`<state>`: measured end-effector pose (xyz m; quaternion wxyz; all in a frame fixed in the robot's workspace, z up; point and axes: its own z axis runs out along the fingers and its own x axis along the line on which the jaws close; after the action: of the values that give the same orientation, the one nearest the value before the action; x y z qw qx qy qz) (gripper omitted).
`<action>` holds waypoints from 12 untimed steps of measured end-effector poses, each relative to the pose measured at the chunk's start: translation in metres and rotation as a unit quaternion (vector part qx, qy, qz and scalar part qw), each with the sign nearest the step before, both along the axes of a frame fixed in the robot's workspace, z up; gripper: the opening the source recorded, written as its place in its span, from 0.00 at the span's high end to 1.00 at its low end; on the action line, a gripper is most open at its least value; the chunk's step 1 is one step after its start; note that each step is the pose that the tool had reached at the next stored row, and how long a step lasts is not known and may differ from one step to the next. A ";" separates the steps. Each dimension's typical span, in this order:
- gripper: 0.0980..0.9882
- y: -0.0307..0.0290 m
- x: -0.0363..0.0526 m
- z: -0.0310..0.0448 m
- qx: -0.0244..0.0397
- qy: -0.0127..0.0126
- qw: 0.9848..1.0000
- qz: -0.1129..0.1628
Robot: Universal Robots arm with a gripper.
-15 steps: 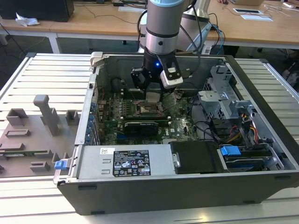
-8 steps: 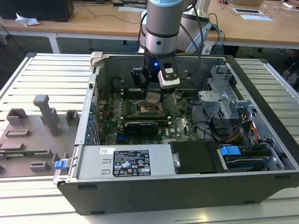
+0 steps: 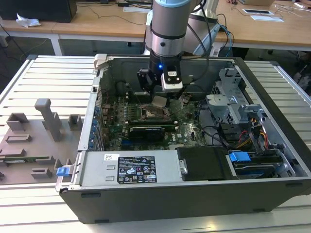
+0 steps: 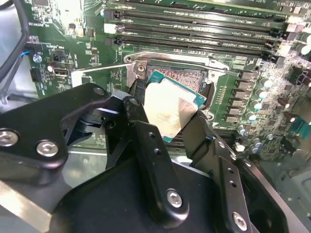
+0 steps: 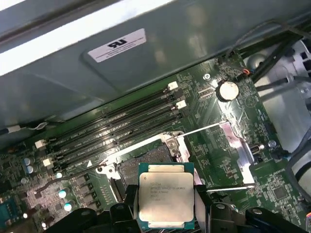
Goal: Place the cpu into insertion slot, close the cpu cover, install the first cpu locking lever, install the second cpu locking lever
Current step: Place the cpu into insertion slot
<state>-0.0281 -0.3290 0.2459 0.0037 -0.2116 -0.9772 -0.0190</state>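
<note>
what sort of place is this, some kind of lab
Likely a robotics lab or workshop: an open computer case lies on a slatted metal table, wooden desks stand behind, and the arm's gripper holds the cpu above the motherboard.

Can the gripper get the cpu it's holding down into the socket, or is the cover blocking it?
Probably yes. The gripper holds the cpu just over the socket, whose contacts lie bare, and the cpu cover looks swung open to one side, so nothing seems in the way.

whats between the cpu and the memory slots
The open socket, pins bare, in the first wrist view. The gripper grips the cpu by its sides.
</note>
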 end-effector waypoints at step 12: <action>0.50 0.0000 0.0000 -0.0005 -0.004 0.000 0.997 -0.081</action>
<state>-0.0281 -0.3290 0.2454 0.0014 -0.2901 -0.9569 -0.0157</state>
